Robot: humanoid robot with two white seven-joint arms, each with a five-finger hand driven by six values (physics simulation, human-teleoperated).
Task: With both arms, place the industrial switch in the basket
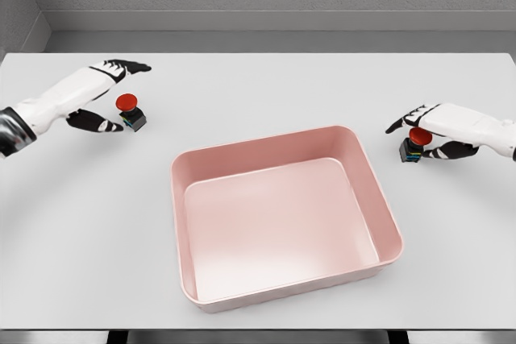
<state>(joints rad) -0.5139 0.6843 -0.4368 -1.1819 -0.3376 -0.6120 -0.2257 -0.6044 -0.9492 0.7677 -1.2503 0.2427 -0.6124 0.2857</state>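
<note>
Left of the pink basket (193,199), one red-capped industrial switch (129,110) stands upright between the left hand's (105,94) spread fingers. Right of the basket, the right hand (427,130) is open around another switch (414,145), cap upward.

Smooth, glossy pink plastic basket (284,223) on a matt white table (258,86); switch caps glossy red.

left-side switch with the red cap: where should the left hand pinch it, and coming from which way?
Probably the dark square base of the left switch, not the round red cap. It stands upright on the table, and the left hand already flanks it, fingers spread, from the picture's left, so close in sideways from there.
</note>
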